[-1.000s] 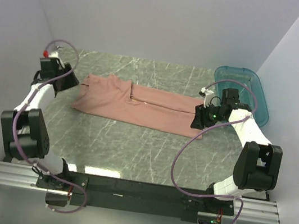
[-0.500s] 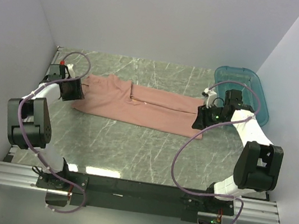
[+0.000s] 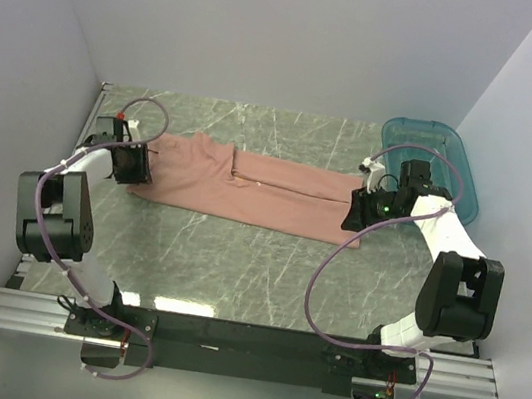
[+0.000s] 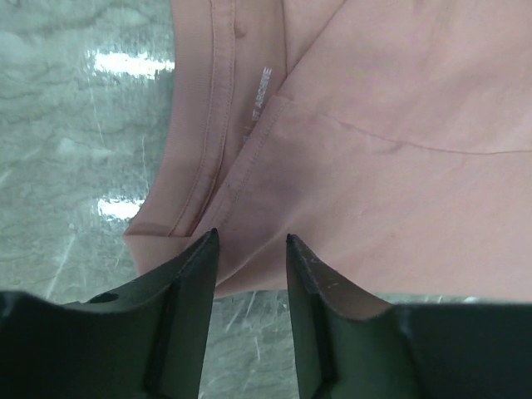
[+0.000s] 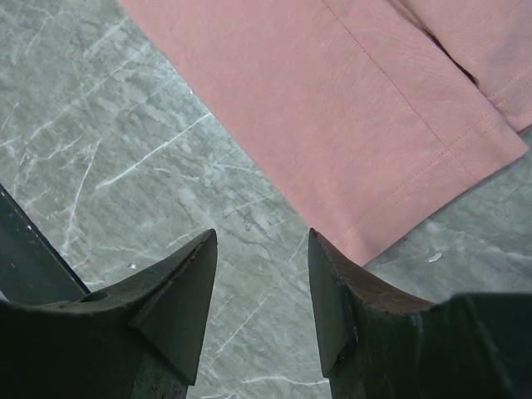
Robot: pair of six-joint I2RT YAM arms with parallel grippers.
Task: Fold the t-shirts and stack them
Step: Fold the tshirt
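Both stood open: left gripper (image 4: 250, 238) over the t-shirt's (image 3: 247, 189) end edge, right gripper (image 5: 262, 235) over the table (image 3: 235, 266) beside the hem.

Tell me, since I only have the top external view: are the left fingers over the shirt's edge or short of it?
Observer: Over it. The left wrist view shows the left gripper with jaws apart, straddling the t-shirt at its near edge. Pink cloth fills the gap.
Operator: And the right side?
Observer: In the right wrist view the right gripper is open over bare table. The t-shirt's hem lies just ahead of one fingertip, not between them.
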